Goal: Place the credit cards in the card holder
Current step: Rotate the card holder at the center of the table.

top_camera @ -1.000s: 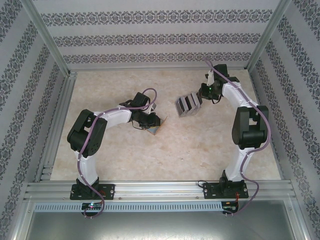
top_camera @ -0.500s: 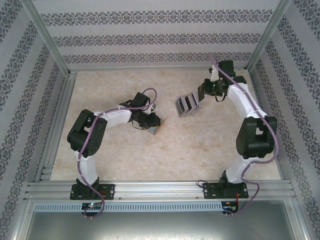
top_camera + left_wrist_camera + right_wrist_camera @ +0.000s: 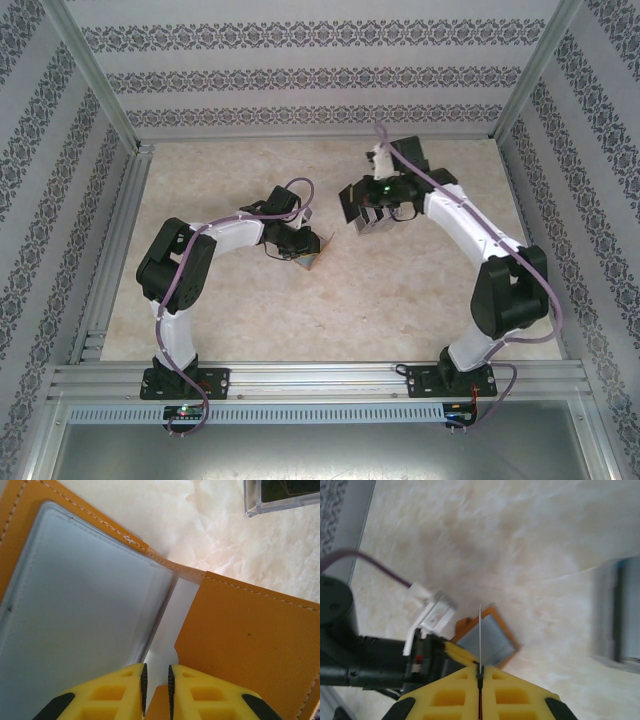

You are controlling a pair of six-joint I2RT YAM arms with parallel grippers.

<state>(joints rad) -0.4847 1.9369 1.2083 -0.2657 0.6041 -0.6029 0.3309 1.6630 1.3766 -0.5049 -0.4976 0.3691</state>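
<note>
One credit card (image 3: 480,630) is pinched in the right gripper (image 3: 480,672), jaws together on it. It sits edge-on, long axis likely straight out toward the open card holder (image 3: 487,639) mid-table. The left gripper (image 3: 156,680) is part open over its middle. Step: carry to insert. Next: line the card edge up with the pale pocket (image 3: 75,605). The card stack (image 3: 375,218) lies under the right arm.

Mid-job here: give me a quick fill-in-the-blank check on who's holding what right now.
1. The left gripper is part open over the open card holder, whose outer cover is ____.
2. The right gripper is shut on a single card, which its wrist camera sees ____-on.
3. From the top camera, the card holder sits to the ____ of the fanned credit cards.
Missing words: orange; edge; left.
</note>
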